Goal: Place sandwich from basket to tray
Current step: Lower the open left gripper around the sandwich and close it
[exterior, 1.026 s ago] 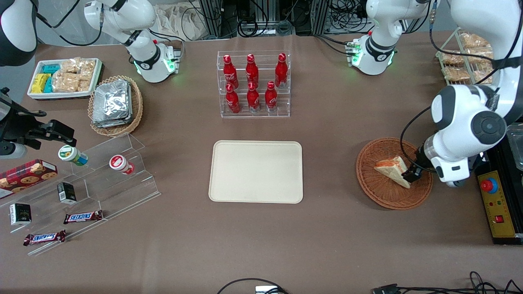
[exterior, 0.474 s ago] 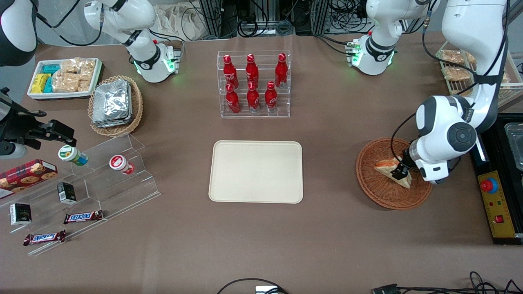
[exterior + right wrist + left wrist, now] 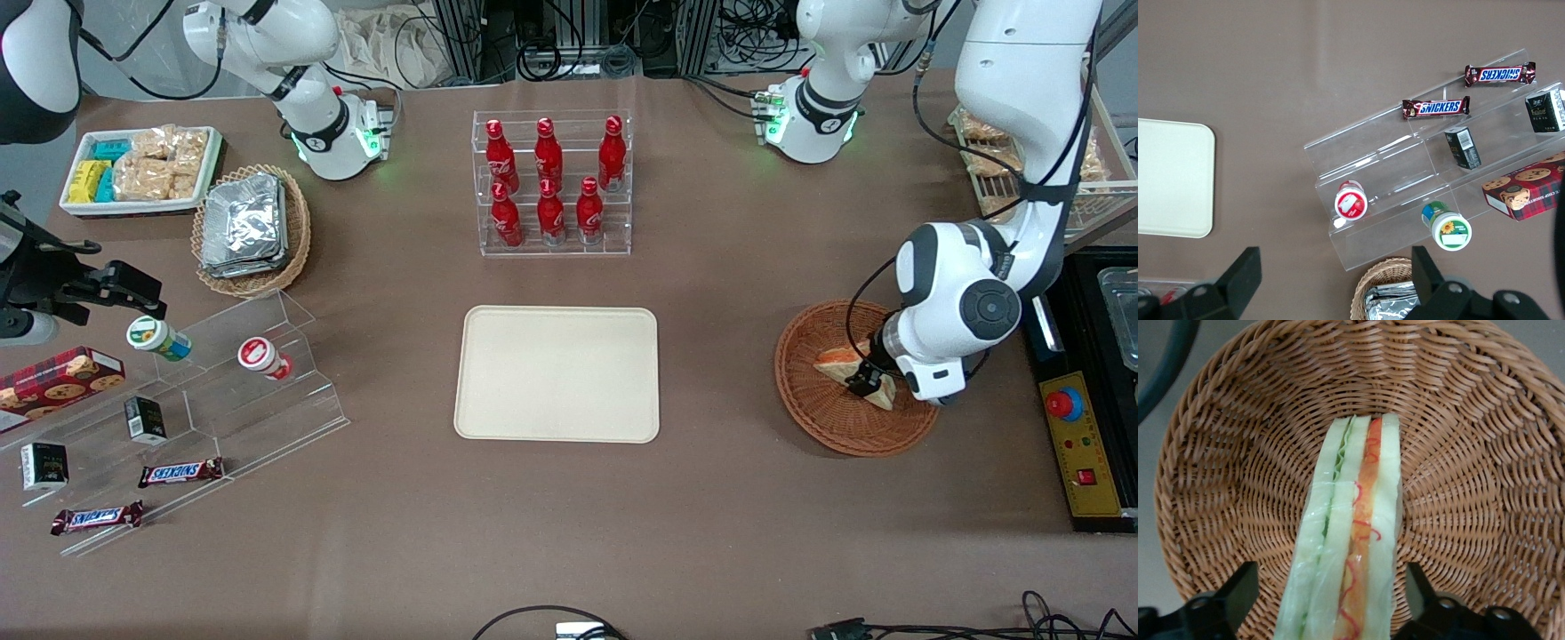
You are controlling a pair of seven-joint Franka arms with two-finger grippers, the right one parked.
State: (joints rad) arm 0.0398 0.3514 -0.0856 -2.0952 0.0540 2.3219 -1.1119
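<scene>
One large cream-beige rectangular tray [image 3: 557,373] sits bare mid-table. Toward the working arm's end, the round reddish-brown wicker basket [image 3: 818,418] holds the triangular white-bread sandwich [image 3: 1348,540]; the gripper [image 3: 869,382] straddles it, fingers [image 3: 1241,593] spread, not touching.

Basket [image 3: 1485,453] rough woven wicker; sandwich [image 3: 1351,540] in glossy clear wrap; tray [image 3: 557,373] smooth matt plastic; gripper [image 3: 867,382] over basket, matt black
</scene>
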